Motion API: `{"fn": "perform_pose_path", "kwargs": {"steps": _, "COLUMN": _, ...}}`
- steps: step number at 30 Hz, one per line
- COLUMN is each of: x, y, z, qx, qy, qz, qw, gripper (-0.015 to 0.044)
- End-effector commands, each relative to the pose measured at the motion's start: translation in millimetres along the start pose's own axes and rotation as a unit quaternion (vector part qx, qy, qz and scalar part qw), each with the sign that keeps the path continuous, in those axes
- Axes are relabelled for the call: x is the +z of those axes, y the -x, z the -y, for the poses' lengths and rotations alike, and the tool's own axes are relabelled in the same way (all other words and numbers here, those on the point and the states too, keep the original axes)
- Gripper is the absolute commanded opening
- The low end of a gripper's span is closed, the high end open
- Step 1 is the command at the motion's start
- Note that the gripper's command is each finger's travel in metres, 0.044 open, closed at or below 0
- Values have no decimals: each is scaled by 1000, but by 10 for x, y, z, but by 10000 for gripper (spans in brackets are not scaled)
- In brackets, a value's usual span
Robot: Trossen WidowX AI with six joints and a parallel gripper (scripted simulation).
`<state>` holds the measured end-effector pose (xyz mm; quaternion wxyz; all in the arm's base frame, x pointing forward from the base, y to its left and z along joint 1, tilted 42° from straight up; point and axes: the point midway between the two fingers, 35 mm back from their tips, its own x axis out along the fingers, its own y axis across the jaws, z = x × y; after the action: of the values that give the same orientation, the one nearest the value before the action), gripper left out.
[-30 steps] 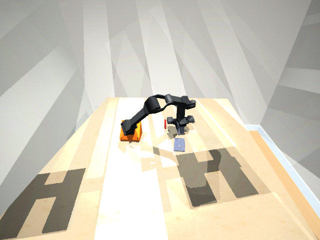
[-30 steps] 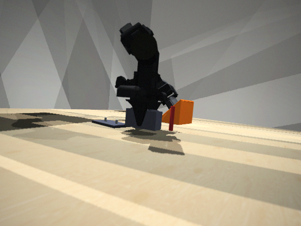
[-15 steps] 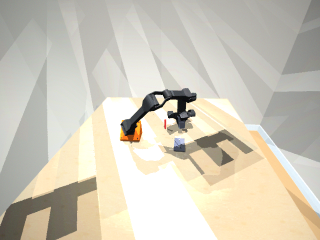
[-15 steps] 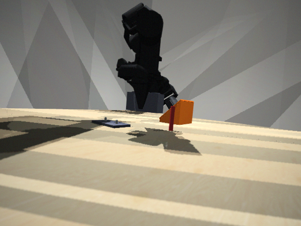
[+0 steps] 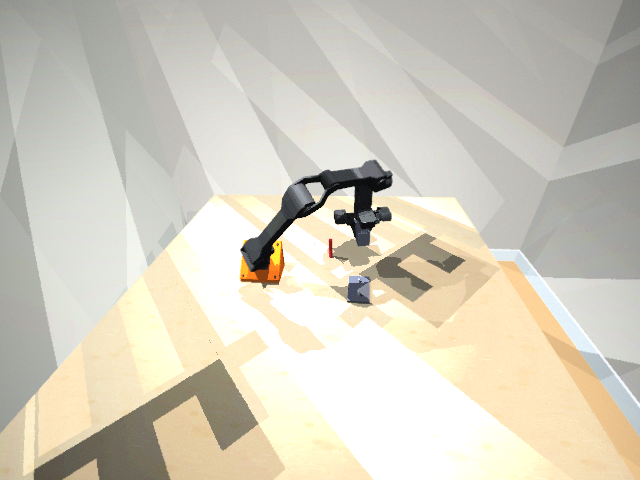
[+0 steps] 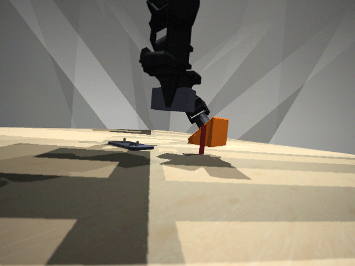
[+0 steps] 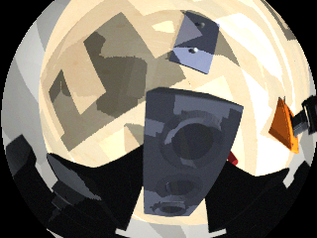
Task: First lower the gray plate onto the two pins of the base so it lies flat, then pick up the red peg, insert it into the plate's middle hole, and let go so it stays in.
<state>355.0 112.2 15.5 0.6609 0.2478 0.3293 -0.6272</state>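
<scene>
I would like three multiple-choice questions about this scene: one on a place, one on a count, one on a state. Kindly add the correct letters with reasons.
1. Where is the gray plate?
A) Flat on the base
B) Raised in the jaws
C) Under the red peg

2. How many pins has the base?
A) One
B) Two
C) Four

3. How is the red peg?
A) Upright
B) Lying flat
C) In the plate's hole

1: B, the exterior view shows it held above the table.
2: B, two pins rise from it in the exterior and wrist views.
3: A, the exterior view shows it standing by itself.
</scene>
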Motion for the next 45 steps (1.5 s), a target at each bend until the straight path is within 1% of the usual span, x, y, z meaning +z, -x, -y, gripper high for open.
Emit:
{"fn": "perform_pose_path", "kwargs": {"steps": 1, "x": 1, "y": 127, "z": 19, "qx": 0, "qy": -2, "qz": -3, "qw": 1000, "gripper": 0}}
{"fn": "perform_pose_path", "kwargs": {"steps": 5, "x": 7, "y": 249, "z": 44, "qx": 0, "qy": -2, "qz": -2, "qw": 1000, "gripper": 0}}
{"fn": "perform_pose_path", "kwargs": {"steps": 9, "x": 28, "y": 260, "z": 46, "qx": 0, "qy": -3, "qz": -2, "qw": 1000, "gripper": 0}}
{"fn": "perform_pose_path", "kwargs": {"steps": 27, "x": 553, "y": -18, "z": 31, "qx": 2, "qy": -37, "qz": -7, "qw": 999, "gripper": 0}}
{"fn": "perform_pose_path", "kwargs": {"steps": 45, "x": 1061, "y": -311, "z": 133, "qx": 2, "qy": -73, "qz": -5, "qw": 997, "gripper": 0}}
